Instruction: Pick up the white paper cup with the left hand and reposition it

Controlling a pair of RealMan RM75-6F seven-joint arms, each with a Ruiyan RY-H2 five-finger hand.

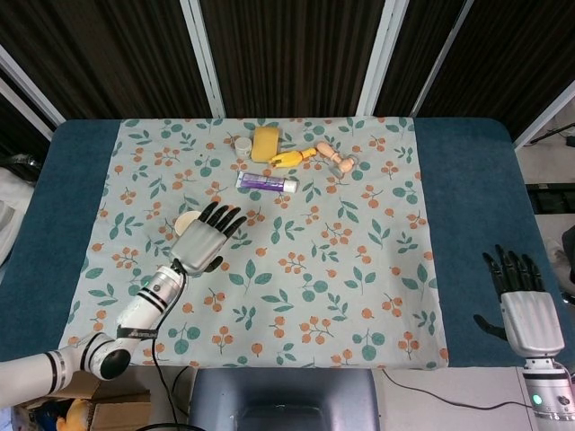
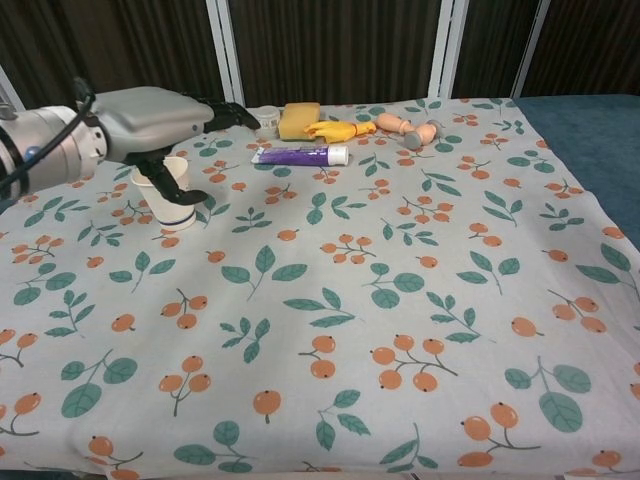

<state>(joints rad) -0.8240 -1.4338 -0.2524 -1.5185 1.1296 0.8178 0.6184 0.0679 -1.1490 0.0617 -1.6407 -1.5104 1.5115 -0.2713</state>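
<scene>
Spread open and empty, the left hand [image 1: 205, 241] is poised over the white paper cup [image 2: 168, 199], which stands upright on the counter's [image 1: 467, 193] left side. Should the thumb close carelessly, the light cup could be tipped or crushed.

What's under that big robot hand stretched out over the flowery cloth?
The white paper cup stands upright on the cloth beneath the left robot hand. The hand covers part of its rim, so the inside is partly hidden.

Blue-topped worktop [image 1: 467, 189] under a leaf-and-berry patterned cloth [image 1: 296, 296]; dark slatted wall panels [image 1: 292, 54] with white vertical posts [image 1: 202, 54] behind.
</scene>
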